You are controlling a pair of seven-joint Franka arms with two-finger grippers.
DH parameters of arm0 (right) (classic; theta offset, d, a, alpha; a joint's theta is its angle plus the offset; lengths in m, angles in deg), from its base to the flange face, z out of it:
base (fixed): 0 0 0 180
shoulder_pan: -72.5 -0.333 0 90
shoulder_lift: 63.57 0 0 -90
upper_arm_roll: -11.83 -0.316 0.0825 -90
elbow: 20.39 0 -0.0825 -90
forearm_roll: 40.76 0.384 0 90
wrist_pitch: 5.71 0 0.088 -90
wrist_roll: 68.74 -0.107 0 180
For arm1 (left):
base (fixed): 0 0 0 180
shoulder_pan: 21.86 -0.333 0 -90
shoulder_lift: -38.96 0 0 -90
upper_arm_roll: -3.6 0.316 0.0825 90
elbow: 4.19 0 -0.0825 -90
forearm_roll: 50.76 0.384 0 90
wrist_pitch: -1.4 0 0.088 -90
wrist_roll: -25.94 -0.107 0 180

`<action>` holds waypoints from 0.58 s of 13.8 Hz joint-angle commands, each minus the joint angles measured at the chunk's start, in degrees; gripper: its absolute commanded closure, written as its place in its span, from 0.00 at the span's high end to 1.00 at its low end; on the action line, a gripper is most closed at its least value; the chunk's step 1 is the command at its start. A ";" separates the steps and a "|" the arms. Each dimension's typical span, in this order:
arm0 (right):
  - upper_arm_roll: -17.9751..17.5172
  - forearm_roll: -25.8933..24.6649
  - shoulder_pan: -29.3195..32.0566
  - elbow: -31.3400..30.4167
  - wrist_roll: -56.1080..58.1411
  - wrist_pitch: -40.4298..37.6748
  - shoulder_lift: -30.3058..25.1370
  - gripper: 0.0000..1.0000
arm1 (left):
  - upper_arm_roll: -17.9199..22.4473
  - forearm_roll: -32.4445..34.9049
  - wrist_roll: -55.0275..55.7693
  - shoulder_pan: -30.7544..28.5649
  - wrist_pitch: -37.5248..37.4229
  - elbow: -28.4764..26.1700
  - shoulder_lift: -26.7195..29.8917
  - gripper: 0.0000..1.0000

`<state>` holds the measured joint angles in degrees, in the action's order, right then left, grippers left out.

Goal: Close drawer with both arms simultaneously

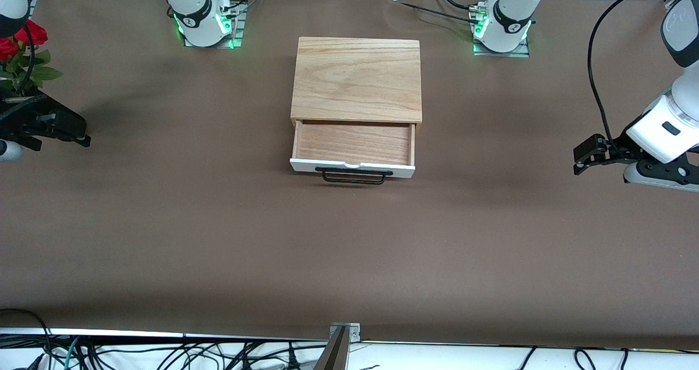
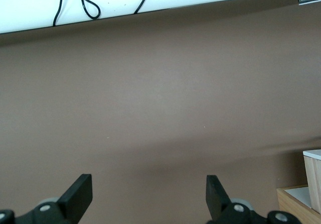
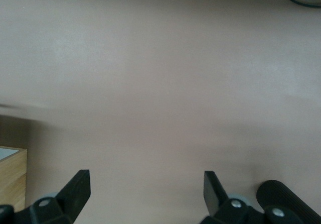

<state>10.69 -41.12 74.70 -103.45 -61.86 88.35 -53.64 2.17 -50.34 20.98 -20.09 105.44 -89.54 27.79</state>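
The light oak box (image 1: pixel 357 78) stands mid-table. Its drawer (image 1: pixel 354 143) is pulled out toward the front camera, showing the light wood inside, the white front panel (image 1: pixel 306 166) and the black wire handle (image 1: pixel 353 176). My left gripper (image 1: pixel 580 161) hangs open and empty over the table at the left arm's end, well apart from the drawer. My right gripper (image 1: pixel 76 135) is open and empty at the right arm's end. The left wrist view shows open fingers (image 2: pixel 80 194) over bare cloth and a corner of the box (image 2: pixel 301 201). The right wrist view shows the same, with the box corner (image 3: pixel 12 179).
A brown cloth (image 1: pixel 349 250) covers the whole table. Red roses (image 1: pixel 22 37) stand at the right arm's end, above the right gripper. A metal bracket (image 1: pixel 344 334) sits at the table edge nearest the front camera. Cables lie past that edge.
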 commanded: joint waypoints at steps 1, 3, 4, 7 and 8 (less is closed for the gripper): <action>-0.18 0.10 0.17 0.69 -0.56 0.95 0.17 1.00 | -0.15 -0.33 -1.45 -0.28 -1.02 1.59 -0.34 1.00; -0.09 -0.07 0.17 2.80 -0.38 0.35 1.40 1.00 | -0.15 -0.33 -1.45 -0.28 -1.02 1.59 -0.43 1.00; -0.09 -0.42 0.17 2.81 -0.38 0.34 1.41 1.00 | -0.15 -0.33 -1.36 -0.28 -1.02 1.59 -0.43 1.00; -0.18 -1.13 0.00 2.81 -0.47 0.26 1.41 1.00 | -0.15 -0.33 -1.45 -0.28 -1.02 1.59 -0.43 1.00; -0.18 -1.13 0.08 2.89 -0.38 0.25 1.41 1.00 | -0.15 -0.33 -1.45 -0.28 -1.02 1.59 -0.43 1.00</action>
<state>10.71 -41.55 74.70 -102.39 -61.86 89.19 -53.01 2.17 -50.34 20.98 -20.09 105.44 -89.54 27.79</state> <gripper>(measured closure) 0.000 0.000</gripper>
